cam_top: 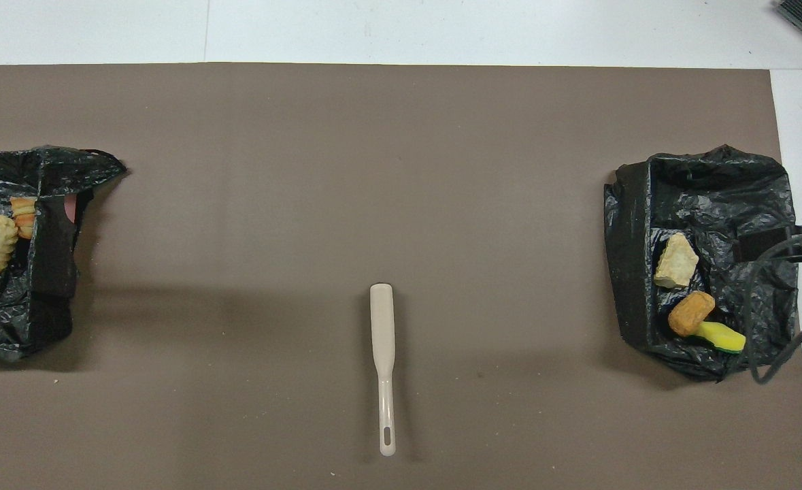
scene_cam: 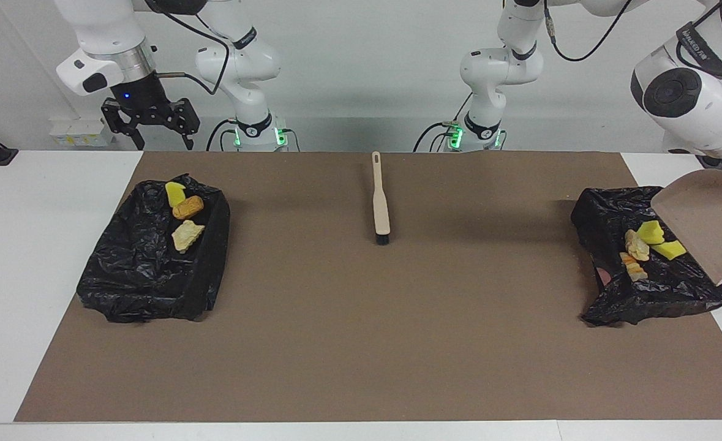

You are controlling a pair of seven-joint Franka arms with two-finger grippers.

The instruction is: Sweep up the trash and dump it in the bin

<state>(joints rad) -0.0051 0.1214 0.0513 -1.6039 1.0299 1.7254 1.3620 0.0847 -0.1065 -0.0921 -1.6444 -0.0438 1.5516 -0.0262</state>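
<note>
Facing view is showing me the right gripper [scene_cam: 150, 130] hanging spread and empty, raised over the table edge just robot-ward of the bin [scene_cam: 152, 251] at the right arm's end, where three scraps [scene_cam: 184, 214] are sitting. I'm seeing the left arm tilting the beige dustpan [scene_cam: 713, 217] over the other bin [scene_cam: 648, 257], its gripper hidden from me but pressed nearly together, with more trash [scene_cam: 645, 242] lying inside. Between the bins the brush [scene_cam: 380, 199] is lying flat on the brown mat [scene_cam: 361, 331].
</note>
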